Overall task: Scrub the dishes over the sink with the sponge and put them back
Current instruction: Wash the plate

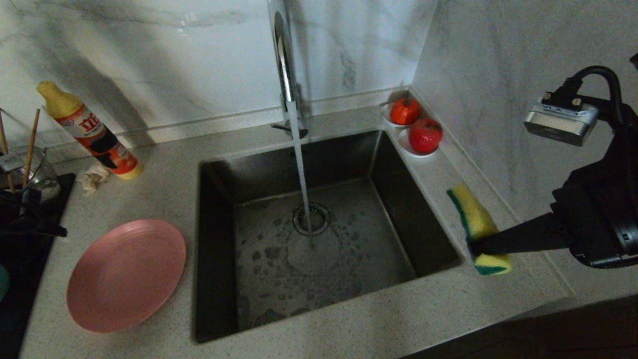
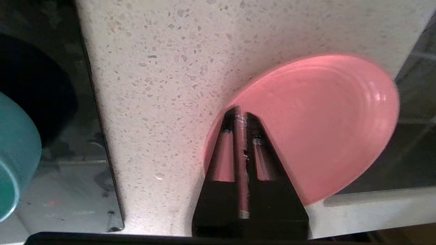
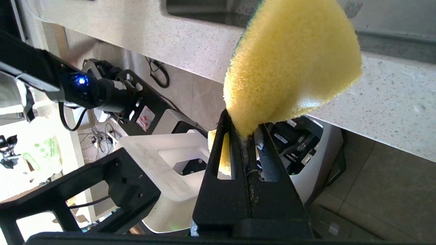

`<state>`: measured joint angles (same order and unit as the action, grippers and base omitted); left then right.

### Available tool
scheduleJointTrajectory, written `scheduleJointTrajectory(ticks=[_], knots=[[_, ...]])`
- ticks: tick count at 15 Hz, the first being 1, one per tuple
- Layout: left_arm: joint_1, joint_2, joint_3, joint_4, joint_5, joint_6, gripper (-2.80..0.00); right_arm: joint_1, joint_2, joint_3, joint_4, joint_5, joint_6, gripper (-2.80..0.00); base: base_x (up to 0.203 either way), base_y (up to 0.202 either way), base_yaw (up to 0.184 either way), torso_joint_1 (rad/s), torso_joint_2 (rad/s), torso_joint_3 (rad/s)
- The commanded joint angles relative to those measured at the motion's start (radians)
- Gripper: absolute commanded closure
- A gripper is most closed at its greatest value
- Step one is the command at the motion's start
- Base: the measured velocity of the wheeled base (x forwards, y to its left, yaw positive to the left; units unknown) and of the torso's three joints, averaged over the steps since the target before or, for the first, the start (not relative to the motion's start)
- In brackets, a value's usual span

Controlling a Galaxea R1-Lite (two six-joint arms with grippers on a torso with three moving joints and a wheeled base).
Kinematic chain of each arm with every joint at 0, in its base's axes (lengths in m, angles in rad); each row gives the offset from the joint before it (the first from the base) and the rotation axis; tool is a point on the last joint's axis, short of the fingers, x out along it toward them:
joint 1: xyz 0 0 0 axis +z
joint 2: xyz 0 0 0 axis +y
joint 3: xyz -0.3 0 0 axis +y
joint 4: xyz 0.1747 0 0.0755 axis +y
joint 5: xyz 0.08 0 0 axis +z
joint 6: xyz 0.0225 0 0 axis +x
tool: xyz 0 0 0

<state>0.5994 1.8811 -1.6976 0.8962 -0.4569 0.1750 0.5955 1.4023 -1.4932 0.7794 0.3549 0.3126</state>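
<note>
With water running into the sink [image 1: 324,239], the sponge [image 1: 477,227] is being pinched at 3 o'clock by the right gripper [image 1: 476,245], while the left gripper [image 2: 240,117], nearly closed and empty, is being held over the plate [image 1: 125,275] lying at 9 o'clock, so scrubbing is judged unfinished.

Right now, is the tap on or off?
On. A stream of water runs from the faucet into the sink.

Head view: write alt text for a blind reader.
Water runs from the faucet into the dark sink. The right end effector holds the sponge beside it; the pink plate lies on the counter opposite.
</note>
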Motion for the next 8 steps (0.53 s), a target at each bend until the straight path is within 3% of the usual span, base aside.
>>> scheduleJointTrajectory(ticks=[1, 5, 8], knots=[[0.000, 0.005, 0.032, -0.001, -0.005, 0.013, -2.80, -0.002, 0.001, 0.002, 0.005, 0.003, 0.002, 0.00, 0.000, 0.000, 0.000, 0.000, 0.00, 0.000], [-0.007, 0.013, 0.058, -0.004, -0.009, 0.038, -2.80, -0.008, -0.003, 0.005, 0.005, 0.003, -0.001, 0.00, 0.000, 0.000, 0.000, 0.000, 0.00, 0.000], [-0.010, 0.035, 0.097, -0.071, -0.006, 0.046, -2.80, -0.014, 0.001, 0.008, 0.003, 0.003, -0.001, 0.00, 0.000, 0.000, 0.000, 0.000, 0.00, 0.000]])
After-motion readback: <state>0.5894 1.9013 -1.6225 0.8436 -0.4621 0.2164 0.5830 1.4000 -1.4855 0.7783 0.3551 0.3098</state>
